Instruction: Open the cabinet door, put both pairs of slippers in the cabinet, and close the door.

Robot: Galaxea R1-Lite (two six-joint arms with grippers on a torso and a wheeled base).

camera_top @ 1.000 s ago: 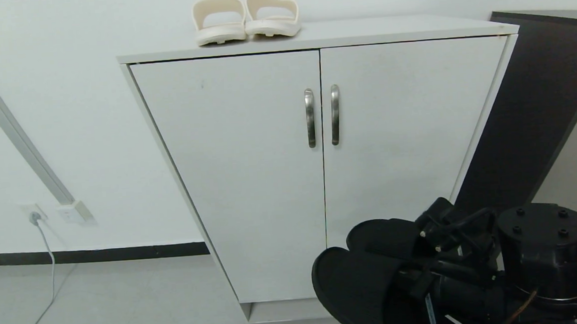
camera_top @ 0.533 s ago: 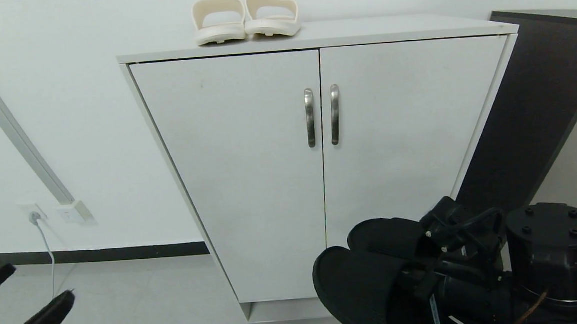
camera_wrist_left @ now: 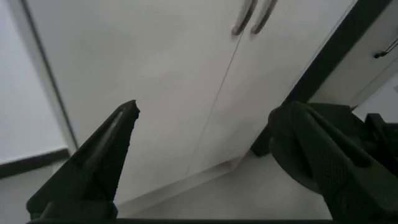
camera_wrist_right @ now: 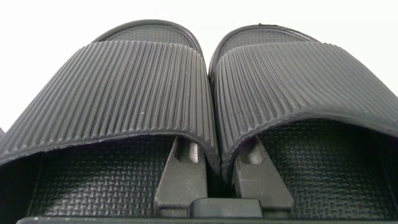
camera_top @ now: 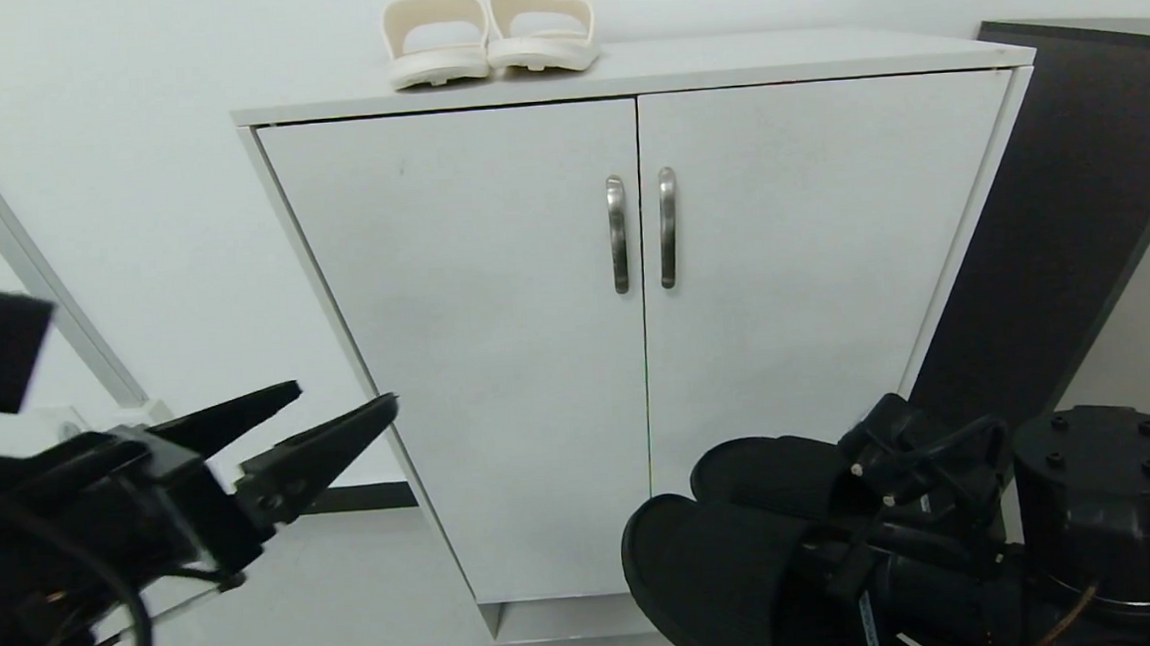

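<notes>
The right gripper (camera_wrist_right: 217,163) holds a pair of black slippers (camera_wrist_right: 124,87) side by side, their inner walls pressed together between its two fingers (camera_wrist_right: 180,180). One finger lies inside each slipper, on the footbed and under the strap, pointing toward the toes. The straps (camera_wrist_right: 292,81) are ribbed in fine lines and arch over the fingers. The footbeds (camera_wrist_right: 93,186) carry a small raised diamond pattern. The rounded toe ends of both slippers stand past the straps against a plain white surface (camera_wrist_right: 56,31).
</notes>
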